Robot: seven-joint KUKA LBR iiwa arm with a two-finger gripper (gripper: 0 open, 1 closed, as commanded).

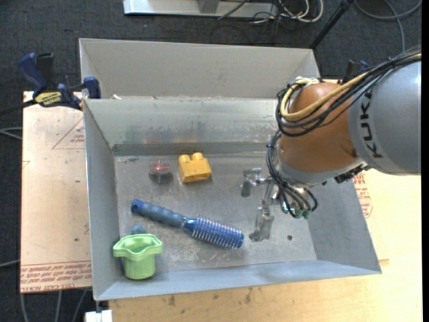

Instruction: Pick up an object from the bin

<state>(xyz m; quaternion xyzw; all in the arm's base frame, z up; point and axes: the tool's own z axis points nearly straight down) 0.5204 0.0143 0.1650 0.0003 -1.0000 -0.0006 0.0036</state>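
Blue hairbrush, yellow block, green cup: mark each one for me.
blue hairbrush [187, 223], camera view, where the handle meets the bristle head
yellow block [194, 169], camera view, its top face
green cup [139, 264], camera view, its outer wall

On the grey arm [397, 116] reaching in from the right, big black letters run down the side of the link. "KUK" can be read plainly, the maker's name. No other writing in the bin or on the loose things is legible.
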